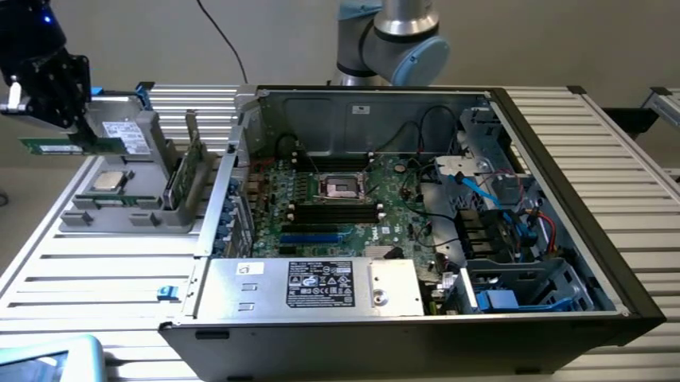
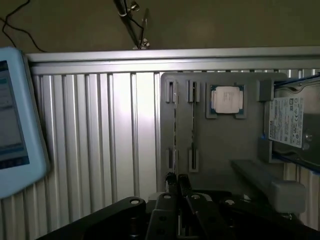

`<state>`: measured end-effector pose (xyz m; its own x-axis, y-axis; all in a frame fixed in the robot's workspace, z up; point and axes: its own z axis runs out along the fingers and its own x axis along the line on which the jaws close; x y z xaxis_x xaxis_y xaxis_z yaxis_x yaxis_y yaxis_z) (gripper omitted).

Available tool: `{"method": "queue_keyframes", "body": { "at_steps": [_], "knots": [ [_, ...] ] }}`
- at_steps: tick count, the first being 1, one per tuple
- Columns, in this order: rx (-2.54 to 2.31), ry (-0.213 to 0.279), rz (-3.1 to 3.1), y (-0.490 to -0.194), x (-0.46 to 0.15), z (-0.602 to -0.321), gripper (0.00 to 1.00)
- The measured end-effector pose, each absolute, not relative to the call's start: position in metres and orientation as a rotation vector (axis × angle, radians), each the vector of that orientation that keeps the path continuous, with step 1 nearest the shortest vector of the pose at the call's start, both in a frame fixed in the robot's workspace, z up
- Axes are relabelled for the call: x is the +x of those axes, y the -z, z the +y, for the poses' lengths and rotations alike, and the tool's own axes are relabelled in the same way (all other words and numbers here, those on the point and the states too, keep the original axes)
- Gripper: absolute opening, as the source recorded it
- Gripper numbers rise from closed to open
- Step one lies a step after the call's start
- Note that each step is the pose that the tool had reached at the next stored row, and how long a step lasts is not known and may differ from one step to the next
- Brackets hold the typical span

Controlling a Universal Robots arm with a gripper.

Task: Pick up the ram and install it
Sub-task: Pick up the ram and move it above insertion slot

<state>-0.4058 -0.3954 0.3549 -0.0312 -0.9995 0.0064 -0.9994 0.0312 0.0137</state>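
Currently, the gripper point(image 1: 72, 131) is clamped on the ram point(image 1: 43, 146), holding it level above the gray parts holder point(image 1: 117, 213).

PC case point(image 1: 351, 119) on slatted table point(image 1: 95, 278), exterior view's right. Mobo point(image 1: 279, 216) flat in case. CPU socket point(image 1: 342, 187) mid-board, DIMM slots point(image 1: 338, 212) just in front. PSU point(image 1: 308, 285) along case's near edge. Fixture tray point(image 1: 117, 216) beside case, view's left. CPU point(image 1: 110, 181) on it, HDD point(image 1: 130, 134) behind. Gripper point(image 1: 66, 134) w/ ram point(image 1: 48, 146) over tray's far-left corner. Arm base point(image 1: 388, 40) behind case.
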Motion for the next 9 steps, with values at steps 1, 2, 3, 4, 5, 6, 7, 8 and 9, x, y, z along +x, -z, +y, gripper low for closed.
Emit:
{"method": "queue_keyframes", "body": {
  "at_steps": [1, 2, 3, 4, 5, 6, 7, 8, 9],
  "knots": [
    [2.179, 0.014, -2.247, -0.359, -0.403, -0.396, 0.13],
    [2.182, 0.018, -2.249, -0.363, -0.400, -0.396, 0.13],
    [2.184, 0.022, -2.250, -0.368, -0.396, -0.396, 0.13],
    [2.185, 0.025, -2.251, -0.372, -0.393, -0.396, 0.13],
    [2.187, 0.027, -2.251, -0.377, -0.389, -0.397, 0.13],
    [2.188, 0.029, -2.252, -0.381, -0.386, -0.397, 0.13],
    [2.189, 0.031, -2.252, -0.385, -0.382, -0.397, 0.13],
    [2.189, 0.032, -2.252, -0.389, -0.378, -0.397, 0.13],
    [2.190, 0.032, -2.251, -0.392, -0.374, -0.397, 0.13]
  ]
}}
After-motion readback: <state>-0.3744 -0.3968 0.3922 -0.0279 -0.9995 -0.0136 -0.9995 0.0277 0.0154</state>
